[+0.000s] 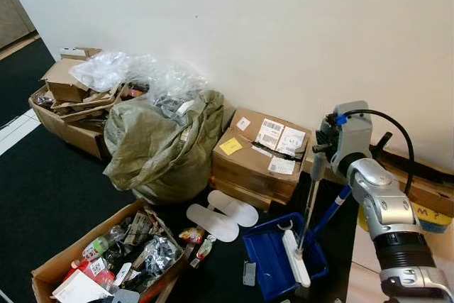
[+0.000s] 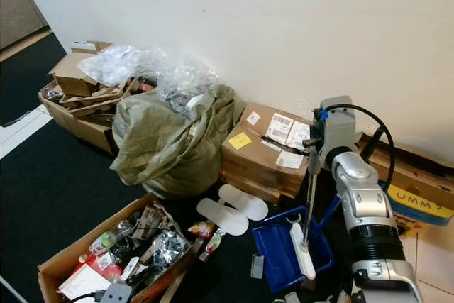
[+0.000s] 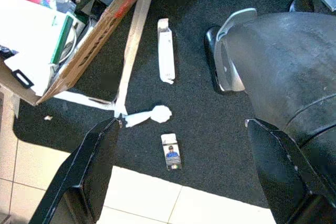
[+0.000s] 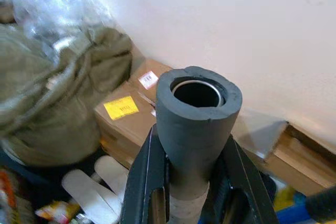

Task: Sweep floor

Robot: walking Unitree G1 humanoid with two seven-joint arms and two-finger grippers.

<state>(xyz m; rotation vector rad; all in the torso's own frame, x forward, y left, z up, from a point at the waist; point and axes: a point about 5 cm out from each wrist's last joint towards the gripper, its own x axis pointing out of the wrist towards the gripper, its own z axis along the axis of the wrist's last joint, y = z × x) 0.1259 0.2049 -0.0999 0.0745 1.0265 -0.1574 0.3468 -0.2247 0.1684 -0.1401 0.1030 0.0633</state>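
Broom head (image 1: 296, 258) in full view over blue dustpan (image 1: 273, 255). Right gripper (image 4: 191, 182) raised, clamped around foam-capped broom handle (image 4: 197, 111). Left gripper (image 3: 178, 174) spread wide, aimed floorward.

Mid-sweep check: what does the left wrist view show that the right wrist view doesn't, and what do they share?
Left wrist view: the left gripper open above dark carpet, with litter below it: a crumpled white wrapper, a small printed card and a flattened white carton.

Right wrist view: the right gripper shut on the foam-capped broom handle, plus the olive sack and the taped box with a yellow label.

Both: cluttered floor; no common object I can confirm.
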